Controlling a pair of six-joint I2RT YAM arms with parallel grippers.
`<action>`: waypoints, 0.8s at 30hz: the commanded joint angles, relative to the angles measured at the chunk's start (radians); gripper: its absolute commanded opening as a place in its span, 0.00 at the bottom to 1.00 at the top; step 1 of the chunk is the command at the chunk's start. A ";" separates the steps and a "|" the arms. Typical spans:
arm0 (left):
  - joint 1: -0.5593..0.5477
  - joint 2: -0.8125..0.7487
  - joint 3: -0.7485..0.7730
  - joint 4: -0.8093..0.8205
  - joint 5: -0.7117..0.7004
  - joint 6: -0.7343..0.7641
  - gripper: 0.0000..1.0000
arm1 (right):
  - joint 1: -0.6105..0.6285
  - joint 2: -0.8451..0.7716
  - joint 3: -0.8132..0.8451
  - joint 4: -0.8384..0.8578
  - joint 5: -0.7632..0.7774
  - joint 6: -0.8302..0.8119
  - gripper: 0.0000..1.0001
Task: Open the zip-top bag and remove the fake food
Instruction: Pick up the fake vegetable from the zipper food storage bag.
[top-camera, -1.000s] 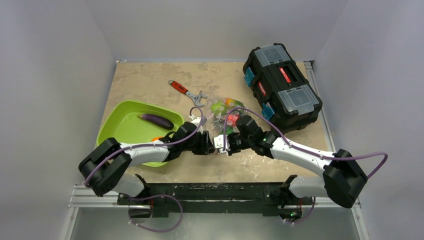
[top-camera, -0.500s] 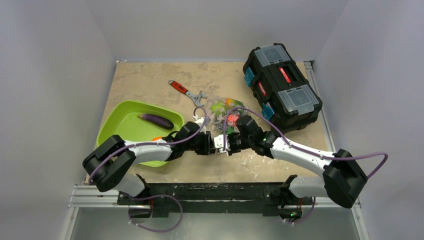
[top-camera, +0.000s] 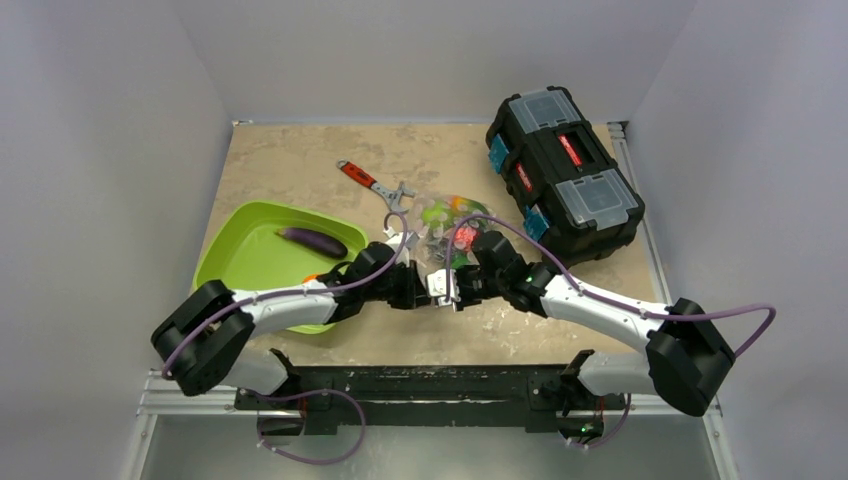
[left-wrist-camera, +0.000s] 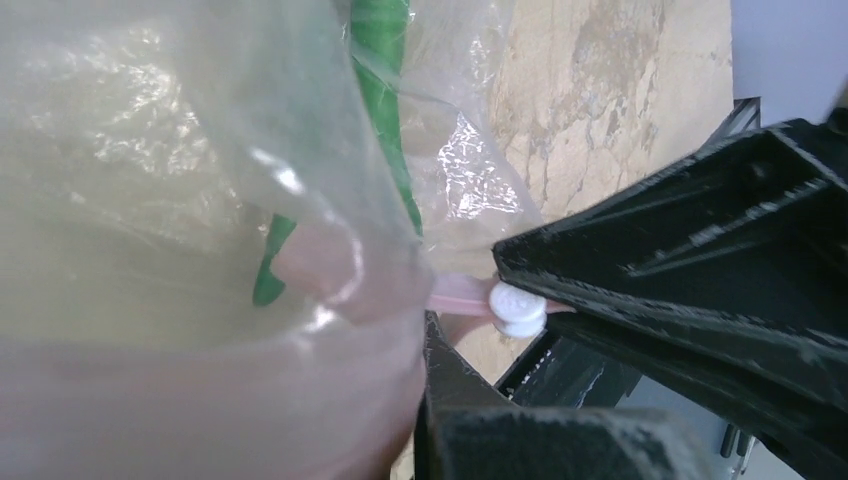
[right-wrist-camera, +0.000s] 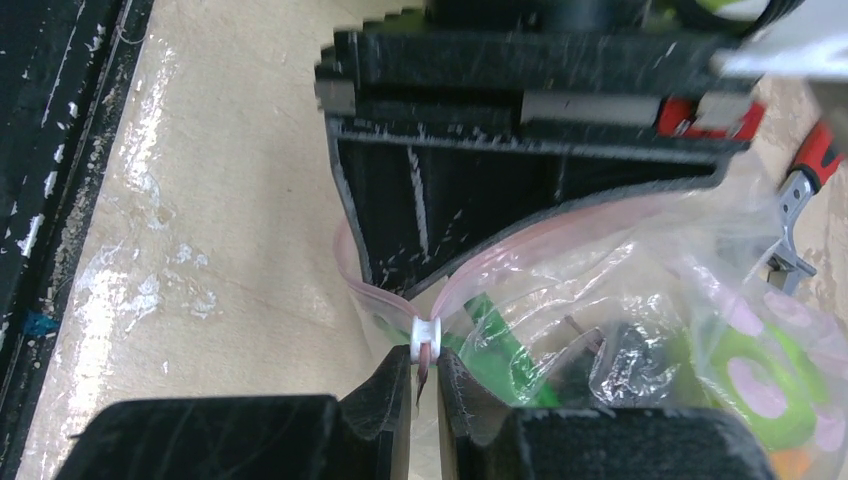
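Note:
The zip-top bag (top-camera: 447, 225) lies mid-table, clear and crinkly, with fake food inside: green pods (right-wrist-camera: 500, 345), a green and pink round piece (right-wrist-camera: 770, 385) and red bits (top-camera: 463, 236). A dark purple eggplant (top-camera: 312, 241) lies in the green tray (top-camera: 245, 265). My right gripper (right-wrist-camera: 424, 372) is shut on the pink zip strip just below the white slider (right-wrist-camera: 427, 338). The strip's two sides part beyond the slider. My left gripper (top-camera: 418, 284) faces it at the bag's near edge, with plastic and pink strip (left-wrist-camera: 330, 270) bunched against its finger (left-wrist-camera: 470, 400). The slider also shows in the left wrist view (left-wrist-camera: 518, 308).
A black toolbox (top-camera: 565, 175) stands at the back right, close to the bag. A red-handled wrench (top-camera: 372, 182) lies behind the bag. The tray sits at the left, with an orange piece (top-camera: 314, 278) partly hidden by my left arm.
My left arm's elbow has shifted slightly left and to the front. Both grippers stay together at the bag's near edge; the bag has hardly moved.

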 joint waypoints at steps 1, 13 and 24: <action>-0.008 -0.130 0.030 -0.129 -0.063 0.076 0.00 | 0.003 0.008 0.016 0.028 0.024 0.000 0.07; -0.008 -0.306 0.056 -0.438 -0.137 0.170 0.00 | -0.006 0.005 0.025 0.035 0.059 0.020 0.06; -0.007 -0.417 0.078 -0.585 -0.169 0.204 0.00 | -0.044 -0.010 0.035 0.014 0.052 0.020 0.05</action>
